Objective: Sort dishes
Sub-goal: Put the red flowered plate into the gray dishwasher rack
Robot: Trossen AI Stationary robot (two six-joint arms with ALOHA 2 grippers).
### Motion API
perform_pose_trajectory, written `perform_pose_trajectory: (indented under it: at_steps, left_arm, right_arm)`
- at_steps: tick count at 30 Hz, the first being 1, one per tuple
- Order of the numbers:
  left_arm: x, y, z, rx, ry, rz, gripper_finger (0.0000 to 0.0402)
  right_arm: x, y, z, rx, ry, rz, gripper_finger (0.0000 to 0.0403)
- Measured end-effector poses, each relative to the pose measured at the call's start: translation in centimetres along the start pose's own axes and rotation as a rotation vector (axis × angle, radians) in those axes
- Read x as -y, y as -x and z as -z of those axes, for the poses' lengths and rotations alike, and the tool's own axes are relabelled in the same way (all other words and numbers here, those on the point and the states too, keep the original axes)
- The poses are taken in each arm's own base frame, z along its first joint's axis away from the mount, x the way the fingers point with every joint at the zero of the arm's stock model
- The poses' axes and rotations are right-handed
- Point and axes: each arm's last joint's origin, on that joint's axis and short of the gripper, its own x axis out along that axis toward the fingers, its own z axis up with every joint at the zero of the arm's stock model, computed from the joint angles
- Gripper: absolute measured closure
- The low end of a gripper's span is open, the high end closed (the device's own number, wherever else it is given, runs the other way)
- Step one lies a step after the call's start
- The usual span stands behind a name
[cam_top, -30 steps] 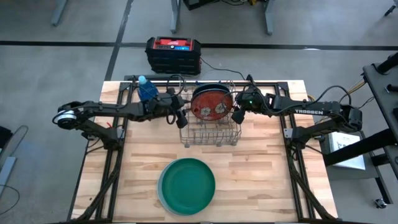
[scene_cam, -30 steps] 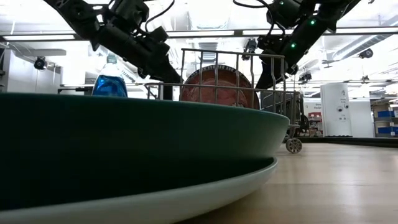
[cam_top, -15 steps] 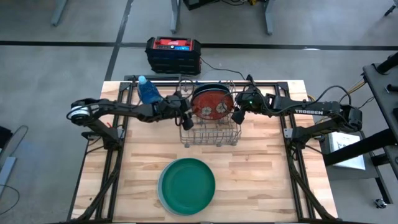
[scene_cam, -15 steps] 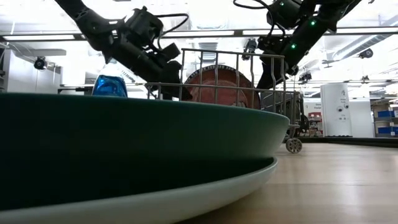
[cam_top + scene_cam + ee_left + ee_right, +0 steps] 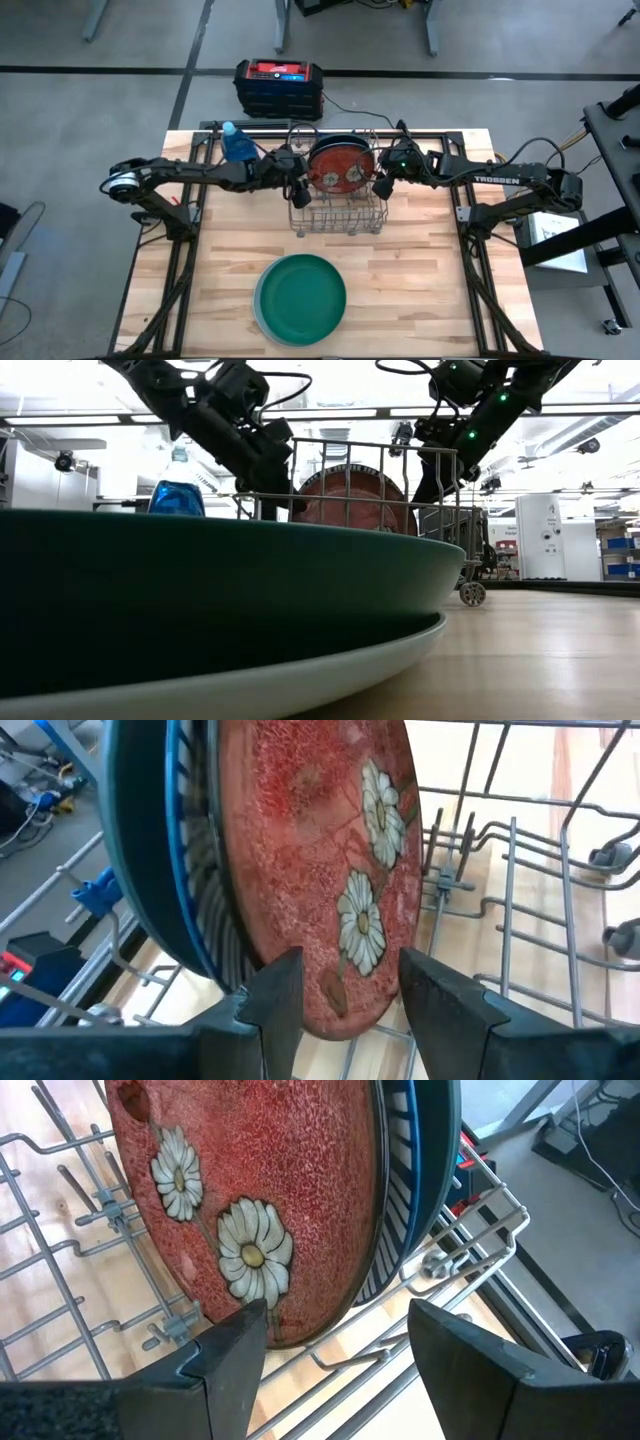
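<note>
Centrally, near the tabletop's far edge, the red plate stands upright in the rack. Left fingers and right fingers, both apart, flank its rim; each should straddle that rim squarely before closing. Plates behind it show only as edges.

White lettering reading "TROSSEN" stands on the forearm link of the right arm, seen from above. No other lettering, number or sign is legible from above: the red-topped case beyond the table's far edge carries a label whose markings are too small to read.
</note>
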Motion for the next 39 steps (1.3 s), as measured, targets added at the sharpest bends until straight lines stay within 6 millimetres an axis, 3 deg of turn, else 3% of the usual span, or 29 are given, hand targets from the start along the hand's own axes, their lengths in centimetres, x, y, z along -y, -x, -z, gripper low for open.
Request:
perform_pose_trajectory:
  at_steps: [10, 20, 26, 39]
  left_arm:
    - [0.5, 1.0, -2.2, -0.056, -0.038, 0.021, 0.0247]
    - [0.3, 1.6, -2.2, -0.071, -0.052, 0.018, 0.0247]
    - [-0.4, 3.0, -2.0, -0.091, -0.060, -0.121, 0.0247]
    - [0.1, 1.0, -1.4, -0.091, -0.054, -0.098, 0.0247]
  right_arm:
    - [0.0, 0.0, 0.0, 0.000, -0.001, 0.000, 0.0180]
    - [0.0, 0.0, 0.0, 0.001, -0.001, 0.000, 0.0170]
    - [0.0, 0.0, 0.0, 0.001, -0.002, 0.000, 0.0168]
    - [0.0, 0.0, 0.0, 0.003, -0.003, -0.001, 0.0173]
